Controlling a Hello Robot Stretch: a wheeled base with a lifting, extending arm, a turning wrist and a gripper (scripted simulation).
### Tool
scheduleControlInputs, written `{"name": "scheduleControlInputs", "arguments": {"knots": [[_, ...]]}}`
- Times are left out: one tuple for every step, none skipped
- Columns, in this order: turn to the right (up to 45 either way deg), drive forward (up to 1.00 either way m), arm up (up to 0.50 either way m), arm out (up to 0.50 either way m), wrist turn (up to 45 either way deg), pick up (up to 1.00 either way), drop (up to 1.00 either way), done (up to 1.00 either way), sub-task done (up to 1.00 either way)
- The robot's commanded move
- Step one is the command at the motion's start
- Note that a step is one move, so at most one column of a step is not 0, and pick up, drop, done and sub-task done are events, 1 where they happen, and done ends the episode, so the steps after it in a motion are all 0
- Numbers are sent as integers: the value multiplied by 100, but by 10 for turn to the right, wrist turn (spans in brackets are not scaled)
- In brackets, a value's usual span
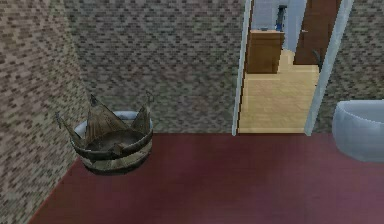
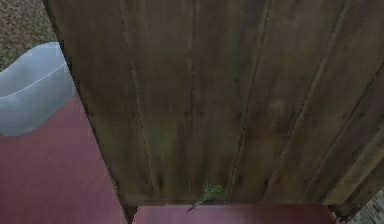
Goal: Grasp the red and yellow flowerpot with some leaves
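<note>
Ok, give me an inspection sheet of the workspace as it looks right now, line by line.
surface: dark red floor, bare in the middle.
job's things: a few green leaves at the lower edge of the plank panel; what they grow from cannot be told.
clutter: wooden tub with brown contents at the forward view's left; pale rounded fixture at its right.
pincer: nothing seen.
cables: nothing seen.
surroundings: mottled stone walls; open doorway to a room with a light wooden floor.

Home bathroom, likely: mosaic-tiled walls [image 1: 150,60], white rounded fixture [image 1: 362,132], doorway [image 1: 285,70] onto wood-floored room.
</note>
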Motion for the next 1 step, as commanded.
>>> {"name": "scheduleControlInputs", "arguments": {"knots": [[0, 0, 50, 0, 0, 0, 0, 0, 0]]}}
